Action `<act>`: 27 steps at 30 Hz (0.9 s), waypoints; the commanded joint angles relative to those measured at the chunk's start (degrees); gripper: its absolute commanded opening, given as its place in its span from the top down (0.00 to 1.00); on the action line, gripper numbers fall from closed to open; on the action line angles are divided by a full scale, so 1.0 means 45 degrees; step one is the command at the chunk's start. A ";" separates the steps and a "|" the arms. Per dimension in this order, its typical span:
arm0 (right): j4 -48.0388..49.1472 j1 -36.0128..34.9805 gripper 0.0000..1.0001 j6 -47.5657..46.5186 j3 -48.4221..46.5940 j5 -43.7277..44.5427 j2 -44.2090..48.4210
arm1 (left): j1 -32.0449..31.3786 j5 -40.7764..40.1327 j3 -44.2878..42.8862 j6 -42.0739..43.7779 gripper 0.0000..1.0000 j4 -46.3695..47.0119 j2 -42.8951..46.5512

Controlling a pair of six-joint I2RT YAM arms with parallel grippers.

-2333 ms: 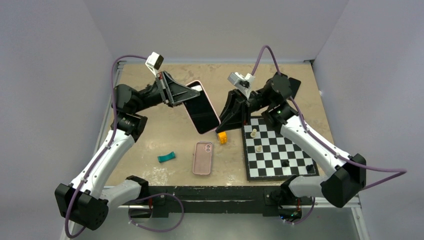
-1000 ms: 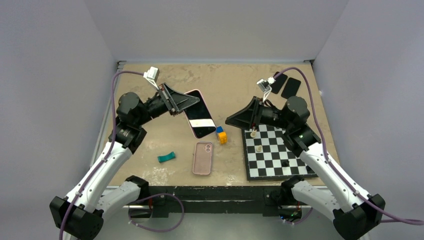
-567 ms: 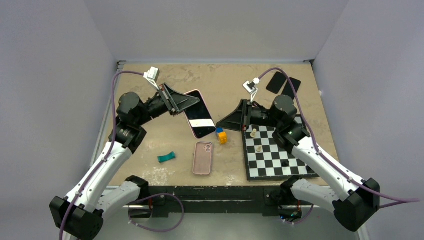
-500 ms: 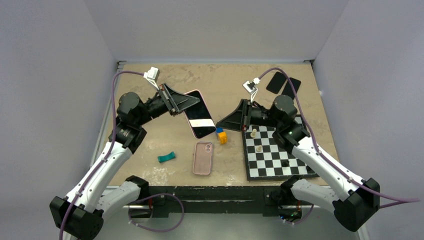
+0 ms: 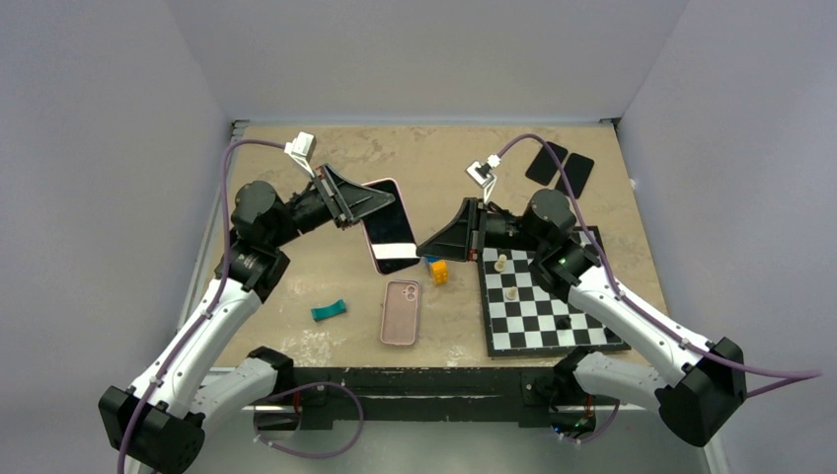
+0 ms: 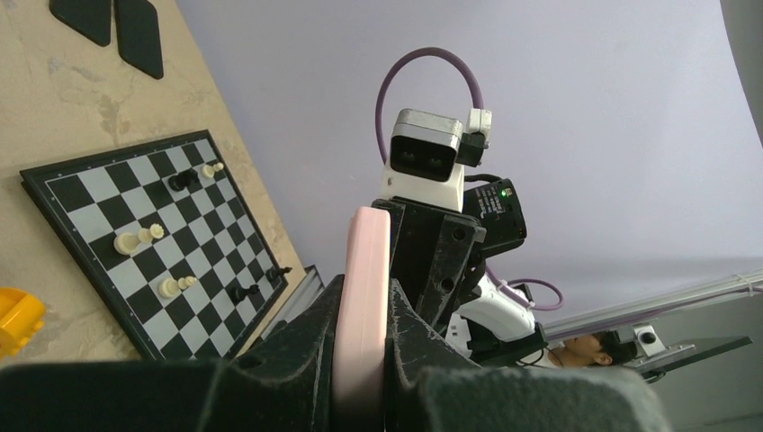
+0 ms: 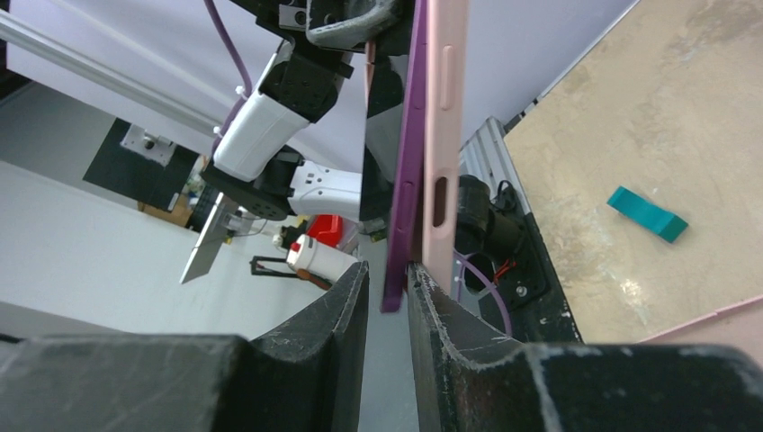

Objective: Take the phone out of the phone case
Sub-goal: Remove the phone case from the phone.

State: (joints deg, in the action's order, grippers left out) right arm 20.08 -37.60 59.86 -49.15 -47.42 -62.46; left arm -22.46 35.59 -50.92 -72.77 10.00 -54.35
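gripping phone case [image 6: 363, 261] in left end effector [image 6: 363, 310] | phone [image 7: 407, 198] edge sits inside right end effector [image 7: 389, 288], clamp unclear

Seen edge-on, a slim pink phone case [image 7: 445, 135] stands almost upright in the middle. A purple-edged phone with dark glass [image 7: 407, 180] lies against its left face and parts from it slightly toward the bottom. The phone's lower tip sits in the narrow gap of the right end effector [image 7: 389, 286], whose dark, rough fingers [image 7: 310, 342] rise from below; whether they pinch it, I cannot tell. At the top, the left end effector [image 7: 378, 22] grips the pair. To the right, a small teal curved piece [image 7: 646, 214] lies on the beige mottled desk [image 7: 684, 99].
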 commanded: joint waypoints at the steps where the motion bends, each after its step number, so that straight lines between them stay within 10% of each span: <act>1: 0.1369 -0.0462 0.73 0.0474 -0.0800 0.0051 -0.0254 | -0.0233 -0.0174 -0.0624 0.0174 1.00 0.0614 0.0043; 11: 0.3202 -0.0608 0.70 0.1694 -0.0871 0.0644 -0.1367 | -0.1071 -0.0516 -0.0815 0.0437 1.00 0.0517 -0.0064; 15: 0.5702 -0.0597 0.90 0.3325 -0.0792 0.0164 -0.2165 | -0.1123 -0.0127 -0.0796 0.0878 1.00 0.0088 -0.0001; 22: 0.7795 -0.0198 1.00 0.5271 -0.0412 -0.0855 -0.1826 | -0.0416 0.1491 0.0241 0.1765 0.06 0.1494 0.0500; 27: 0.8537 0.0348 1.00 0.6249 -0.0150 -0.1376 -0.1353 | -0.0322 0.2227 0.0080 0.4425 0.00 0.0102 0.1390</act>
State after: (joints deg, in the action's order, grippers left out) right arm 48.64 -37.82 82.59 -49.67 -51.62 -72.34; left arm -24.38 41.01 -49.89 -63.59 11.60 -52.31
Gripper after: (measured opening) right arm 0.073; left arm 0.996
